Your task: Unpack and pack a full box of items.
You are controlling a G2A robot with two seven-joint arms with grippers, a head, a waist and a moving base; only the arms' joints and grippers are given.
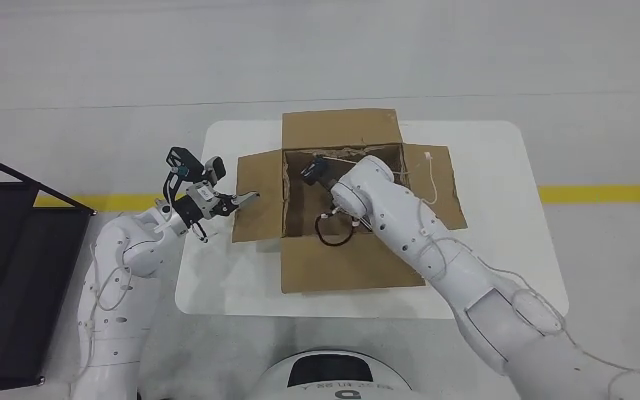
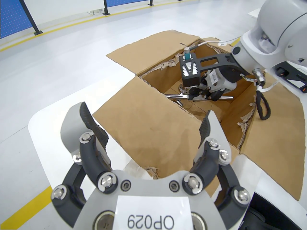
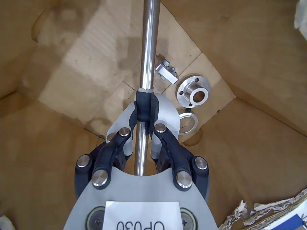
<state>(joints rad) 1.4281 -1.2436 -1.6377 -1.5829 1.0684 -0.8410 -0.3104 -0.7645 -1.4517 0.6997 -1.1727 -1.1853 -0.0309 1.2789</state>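
An open cardboard box (image 1: 340,255) stands on the white table (image 1: 480,290), flaps spread. My right gripper (image 3: 144,107) is down inside the box (image 3: 251,48), shut on a shiny steel rod (image 3: 150,37) that runs along between its fingers. The left wrist view shows the rod (image 2: 176,95) held level near the box floor by that gripper (image 2: 203,94). On the box floor beside it lie a flanged metal hub (image 3: 193,92), a metal ring (image 3: 188,120) and a small clamp block (image 3: 166,70). My left gripper (image 2: 146,120) hangs open over the box's left flap (image 2: 148,130), holding nothing.
A black cable loop (image 1: 335,230) hangs from the right arm inside the box. A thin white cord (image 1: 430,170) of the right arm loops above the right flap. A black rack (image 1: 30,270) stands left of the table. Torn cardboard edges (image 3: 259,210) line the box rim.
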